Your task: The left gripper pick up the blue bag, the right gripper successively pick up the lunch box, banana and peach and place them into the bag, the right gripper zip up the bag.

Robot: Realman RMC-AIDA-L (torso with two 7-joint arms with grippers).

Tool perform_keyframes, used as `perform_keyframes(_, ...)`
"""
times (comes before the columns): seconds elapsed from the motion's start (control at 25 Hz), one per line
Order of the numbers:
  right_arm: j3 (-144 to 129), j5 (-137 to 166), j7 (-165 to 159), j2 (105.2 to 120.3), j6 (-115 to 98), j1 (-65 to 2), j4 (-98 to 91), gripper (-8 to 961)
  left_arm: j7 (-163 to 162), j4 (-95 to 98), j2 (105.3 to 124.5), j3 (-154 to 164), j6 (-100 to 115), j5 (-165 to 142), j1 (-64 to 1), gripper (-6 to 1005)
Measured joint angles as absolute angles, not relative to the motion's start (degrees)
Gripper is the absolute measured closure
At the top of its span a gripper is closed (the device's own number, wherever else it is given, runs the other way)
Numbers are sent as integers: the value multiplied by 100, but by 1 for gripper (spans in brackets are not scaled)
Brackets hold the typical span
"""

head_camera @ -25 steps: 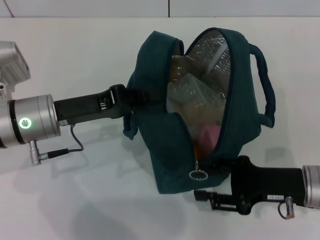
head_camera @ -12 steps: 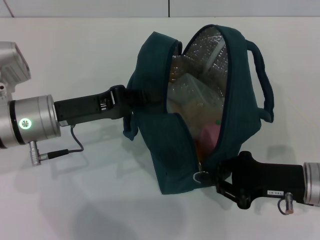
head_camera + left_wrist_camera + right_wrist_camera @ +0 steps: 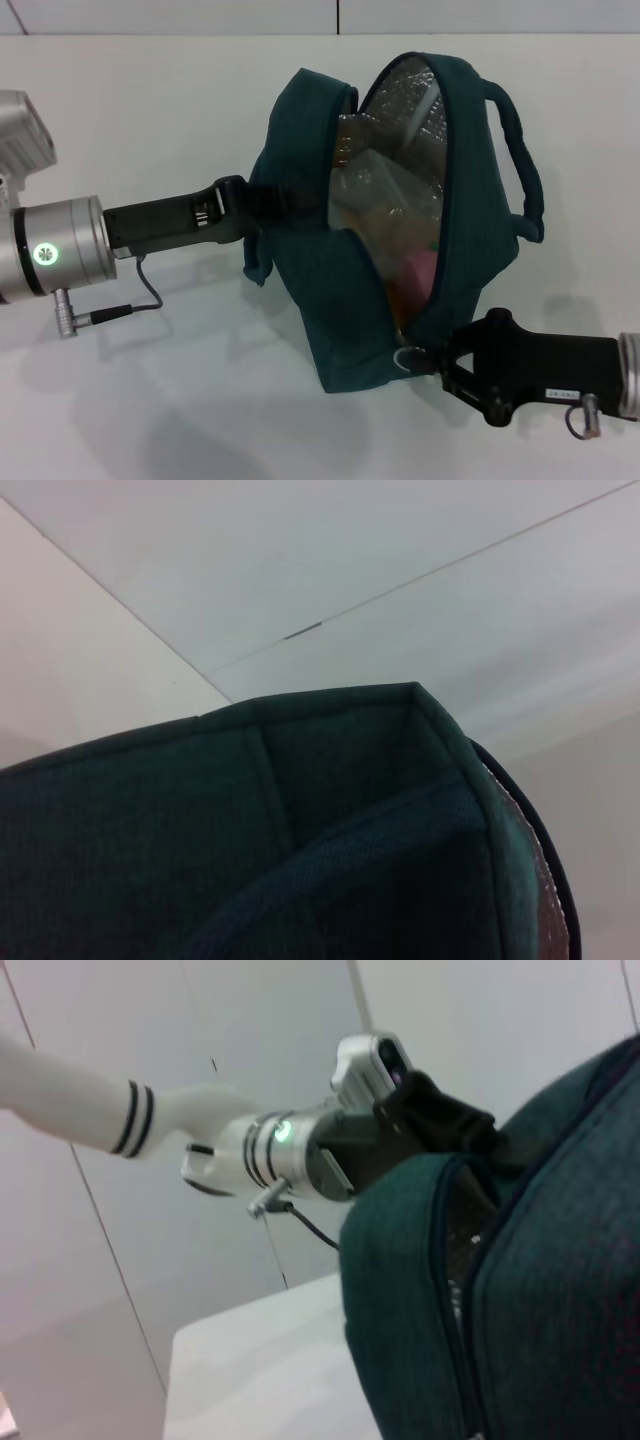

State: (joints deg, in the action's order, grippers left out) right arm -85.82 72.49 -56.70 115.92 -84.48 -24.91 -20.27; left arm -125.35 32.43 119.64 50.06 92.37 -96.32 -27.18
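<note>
Blue bag (image 3: pixel 400 210) stands at frame centre on the white counter (image 3: pixel 180 400), mouth gaping, lunch box (image 3: pixel 375 190) and peach (image 3: pixel 420 272) inside. Left pincer (image 3: pixel 262 200) clamps its left wall. Right pincer (image 3: pixel 425 358) grips the zipper pull (image 3: pixel 407 357) at lower right; open counter all around.

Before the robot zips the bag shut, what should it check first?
1. Left gripper holds the blue bag by its side: ok.
2. Food inside: lunch box and peach visible, ok; banana, cannot tell.
3. Nothing sticks out across the zipper line: ok.
4. Right gripper at the zipper pull ring: ok.
5. Jaws actually closed on the ring: ok.
</note>
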Motion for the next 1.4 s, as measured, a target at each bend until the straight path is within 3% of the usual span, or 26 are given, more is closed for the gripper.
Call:
perform_keyframes(0.56, -7926, 7276, -5449, 11486, -9270, -1898, -2394, 946, -12500, 3243, 11953, 4987, 9238, -9634, -2628, 967)
perform_keyframes(1.4, -7845, 7211, -5301, 11519, -9421, -2028, -2378, 944, -12010, 3243, 11944, 4974, 9232, -9629, -2628, 967)
